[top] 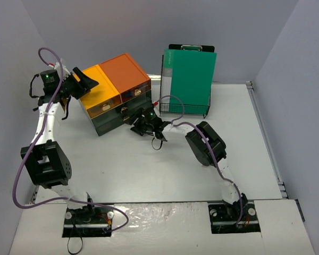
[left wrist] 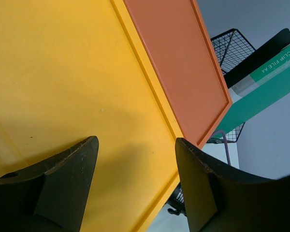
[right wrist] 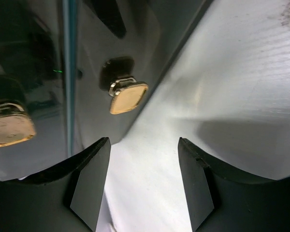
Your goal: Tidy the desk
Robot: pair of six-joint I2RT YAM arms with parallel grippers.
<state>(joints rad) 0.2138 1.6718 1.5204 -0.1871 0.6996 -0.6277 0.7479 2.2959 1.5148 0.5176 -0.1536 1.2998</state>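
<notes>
The desk (top: 149, 170) is a large pale grey tabletop. A dark drawer unit (top: 117, 95) with a yellow top (left wrist: 63, 87) and an orange top (left wrist: 179, 63) stands at its back left. My left gripper (top: 87, 81) hovers open and empty just above the yellow top, also in the left wrist view (left wrist: 135, 150). My right gripper (top: 143, 125) is open and empty low at the unit's front, near the desk surface (right wrist: 222, 96). In the right wrist view the gripper (right wrist: 142, 154) faces a gold drawer knob (right wrist: 128, 99); a second knob (right wrist: 9, 125) sits to the left.
A black wire rack (top: 183, 109) at the back centre holds a green clip file (top: 189, 79), which also shows in the left wrist view (left wrist: 266, 82). Grey walls close in the left, back and right. A metal rail (top: 266, 138) runs along the right edge.
</notes>
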